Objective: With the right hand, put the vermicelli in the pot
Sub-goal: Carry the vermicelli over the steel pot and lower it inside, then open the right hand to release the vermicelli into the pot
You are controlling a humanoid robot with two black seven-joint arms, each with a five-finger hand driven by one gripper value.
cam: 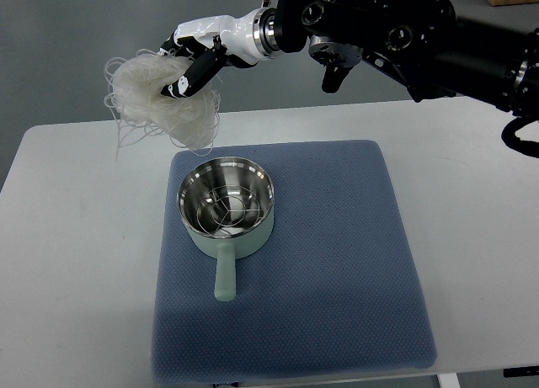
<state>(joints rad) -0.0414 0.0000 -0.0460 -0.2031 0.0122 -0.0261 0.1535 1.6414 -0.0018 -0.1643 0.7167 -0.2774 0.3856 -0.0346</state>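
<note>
Nearest to us lies the blue mat [337, 262], spread over the white table [76, 236], and on it stands the pot [226, 204], upright, pale green outside and shiny steel inside, its handle pointing toward us. We can see a wire rack in its bottom and nothing else in it. Our right hand [195, 61] reaches in from the upper right on its black arm [404, 26], and its fingers [200, 72] are closed around a loose white nest of vermicelli [156, 98]. The bundle hangs in the air beyond the far left corner of the mat, above the table edge, with stray strands trailing down toward the pot's far rim but not clearly touching it. The left hand is not in view. We judge the step in hand to be the carry: the vermicelli is lifted but not yet over the pot. To do it well, we should bring the hand toward us and to the right until the whole nest sits over the opening, then lower it so the dangling strands go inside the rim before we loosen the fingers. Letting go too early would likely drape noodles over the edge or onto the mat.
</note>
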